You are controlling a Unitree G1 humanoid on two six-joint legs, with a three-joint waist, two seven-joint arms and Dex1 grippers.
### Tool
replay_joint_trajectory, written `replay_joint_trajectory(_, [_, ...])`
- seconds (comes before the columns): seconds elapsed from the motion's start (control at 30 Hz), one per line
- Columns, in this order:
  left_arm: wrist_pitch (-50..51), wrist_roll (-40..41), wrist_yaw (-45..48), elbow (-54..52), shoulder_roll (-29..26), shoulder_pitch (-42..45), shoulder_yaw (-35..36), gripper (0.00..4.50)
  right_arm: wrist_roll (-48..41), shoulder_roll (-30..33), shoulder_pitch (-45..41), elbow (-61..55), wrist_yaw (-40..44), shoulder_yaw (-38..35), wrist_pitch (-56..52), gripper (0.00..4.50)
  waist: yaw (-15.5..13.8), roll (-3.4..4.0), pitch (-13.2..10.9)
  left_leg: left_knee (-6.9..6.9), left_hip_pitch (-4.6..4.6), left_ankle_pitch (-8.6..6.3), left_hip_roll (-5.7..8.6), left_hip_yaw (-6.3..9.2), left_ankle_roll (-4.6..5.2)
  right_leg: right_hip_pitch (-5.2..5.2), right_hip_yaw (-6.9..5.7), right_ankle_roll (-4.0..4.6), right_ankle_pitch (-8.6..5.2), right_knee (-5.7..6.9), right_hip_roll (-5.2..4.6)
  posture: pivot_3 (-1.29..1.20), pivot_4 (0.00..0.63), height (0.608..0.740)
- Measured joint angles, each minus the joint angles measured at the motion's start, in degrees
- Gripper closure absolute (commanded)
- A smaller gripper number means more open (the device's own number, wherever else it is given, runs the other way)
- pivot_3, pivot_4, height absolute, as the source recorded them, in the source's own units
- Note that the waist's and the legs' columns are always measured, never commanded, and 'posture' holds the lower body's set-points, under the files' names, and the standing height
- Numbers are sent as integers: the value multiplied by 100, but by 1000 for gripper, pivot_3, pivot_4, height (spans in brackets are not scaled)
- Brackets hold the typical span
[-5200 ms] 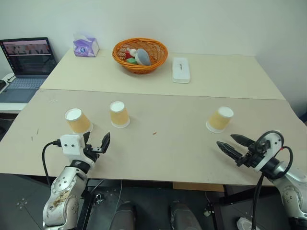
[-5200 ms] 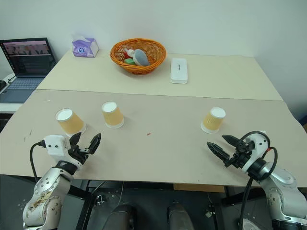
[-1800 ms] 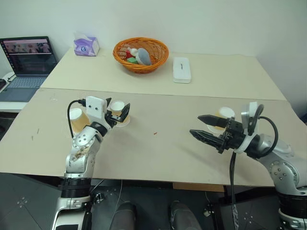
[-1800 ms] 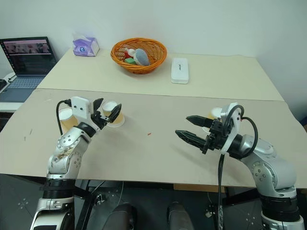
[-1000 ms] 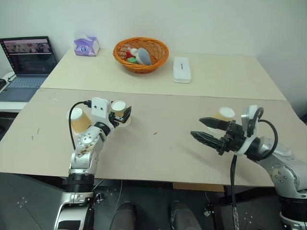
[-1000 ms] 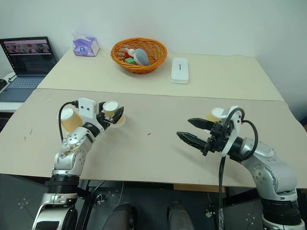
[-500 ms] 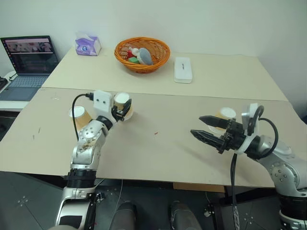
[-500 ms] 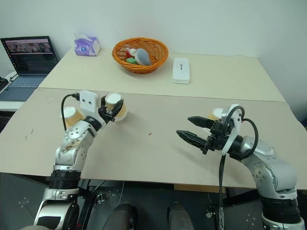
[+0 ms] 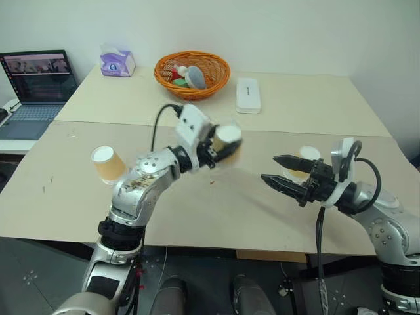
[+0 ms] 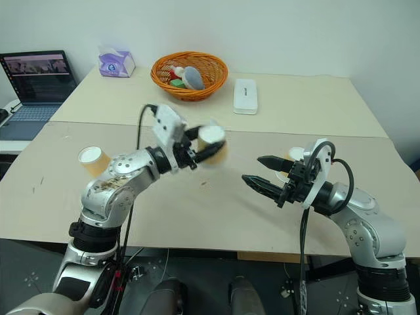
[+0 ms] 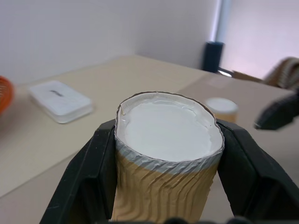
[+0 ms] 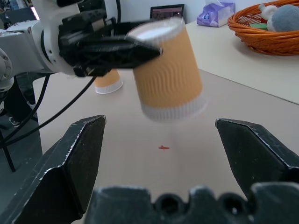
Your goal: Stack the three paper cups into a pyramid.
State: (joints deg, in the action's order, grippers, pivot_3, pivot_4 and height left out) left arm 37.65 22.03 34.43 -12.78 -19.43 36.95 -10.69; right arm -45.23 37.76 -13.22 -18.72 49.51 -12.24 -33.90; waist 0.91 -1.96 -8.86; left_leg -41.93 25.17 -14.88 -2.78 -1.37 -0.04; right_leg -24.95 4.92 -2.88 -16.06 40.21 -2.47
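Left wrist view: left hand [image 11: 166,186] clamps paper cup [image 11: 166,154]

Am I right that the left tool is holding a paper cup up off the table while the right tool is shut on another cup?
Not quite. The left tool does hold a paper cup aloft, but the right tool is open and holds nothing, as the right wrist view shows.

No readable text anywhere: the laptop [image 9: 39,72] screen upper left, tissue box [image 9: 118,63] and white case [image 9: 249,95] show nothing legible.
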Motion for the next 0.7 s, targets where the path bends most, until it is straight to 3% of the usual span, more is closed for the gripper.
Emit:
replay_joint_trajectory(0.17, [-437, -408, 421, 994, -190, 25, -209, 1888, -149, 426, 366, -323, 252, -166, -97, 0, -34, 0, -1, 0, 4, 0, 3, 0, 1, 2, -2, 0, 0, -10, -3, 0, 150, 675])
replay_joint_trajectory(0.33, [-913, -668, 674, 1560, -149, 54, -294, 1888, 361, 1089, 1017, -193, 693, -209, 38, 0, -82, -1, -2, -2, 7, 0, 5, -1, 1, 1, -2, -1, 0, -12, -6, 0, 150, 675])
replay_joint_trajectory(0.7, [-1295, -896, 918, 2028, 246, 148, -379, 1888, 400, 1322, 886, -11, 909, -543, 109, 0, -27, -1, -2, -1, 3, 0, 3, 0, 1, 3, 0, -1, 0, -7, -3, 0, 150, 675])
